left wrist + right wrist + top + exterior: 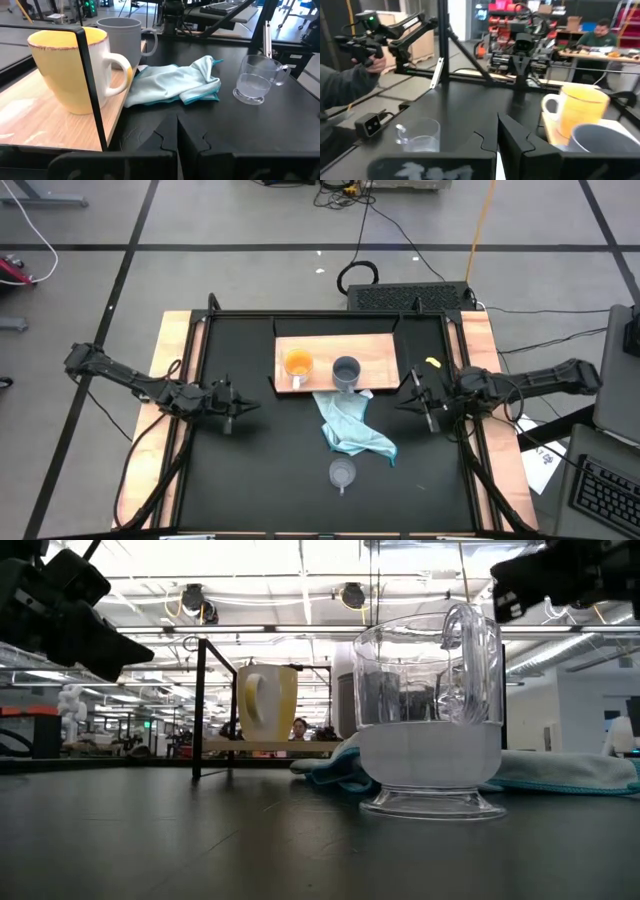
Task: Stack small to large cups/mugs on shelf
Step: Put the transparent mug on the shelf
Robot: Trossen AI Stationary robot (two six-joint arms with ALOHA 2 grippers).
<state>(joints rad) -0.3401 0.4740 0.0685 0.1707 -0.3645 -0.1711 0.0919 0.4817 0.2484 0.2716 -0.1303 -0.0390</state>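
1. Left gripper (237,408) hovers at 9 o'clock over the worktop (250,480), fingers closed, empty.
2. Right gripper (418,398) hovers at 3 o'clock, closed, empty.
3. Orange mug (297,364) and grey-blue mug (346,372) stand on the shelf (380,355); glass cup (342,473) at 6 o'clock.

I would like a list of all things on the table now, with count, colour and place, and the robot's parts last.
Shelf: one, light-brown board with black brackets, far middle of the table.
Orange mug: one, white handle, on the shelf's left part.
Grey mug: one, grey-blue, on the shelf beside the orange mug.
Cloth: one, light blue, crumpled in front of the shelf.
Glass cup: one, clear, on the table near the cloth's front end.
Table: one, black top.
Left gripper: one, dark, shut, left of the shelf.
Right gripper: one, dark, shut, right of the shelf.
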